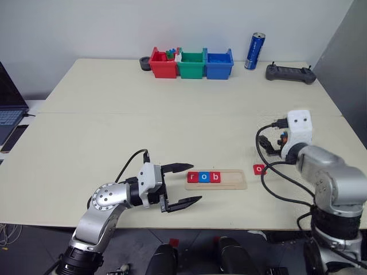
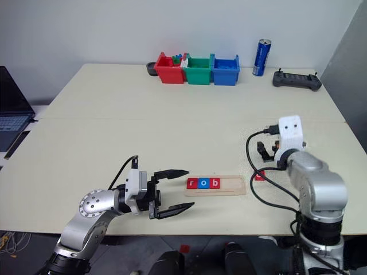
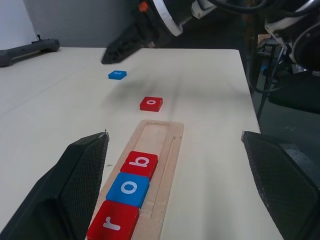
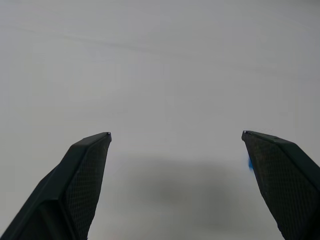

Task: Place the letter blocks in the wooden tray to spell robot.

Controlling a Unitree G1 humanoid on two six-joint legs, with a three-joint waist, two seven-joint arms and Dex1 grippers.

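The wooden tray (image 1: 234, 179) lies near the table's front edge. At its left end it holds a red r tile (image 1: 191, 177), a blue o tile (image 1: 203, 177) and a red b tile (image 1: 215, 177); its right part is bare. A red o tile (image 1: 259, 169) lies flat on the table just right of the tray. Farther off lies a blue tile (image 3: 117, 75), its letter unreadable. My left gripper (image 1: 196, 183) is open and level, its fingers straddling the tray's left end, holding nothing. My right gripper (image 4: 175, 135) hovers open and empty over the table, above the blue tile.
Red (image 1: 163, 64), green (image 1: 191, 65) and blue (image 1: 219, 64) bins stand in a row at the table's back edge. A blue can (image 1: 254, 51) and a black controller (image 1: 290, 73) sit at the back right. A laptop (image 1: 8, 109) is off the left edge.
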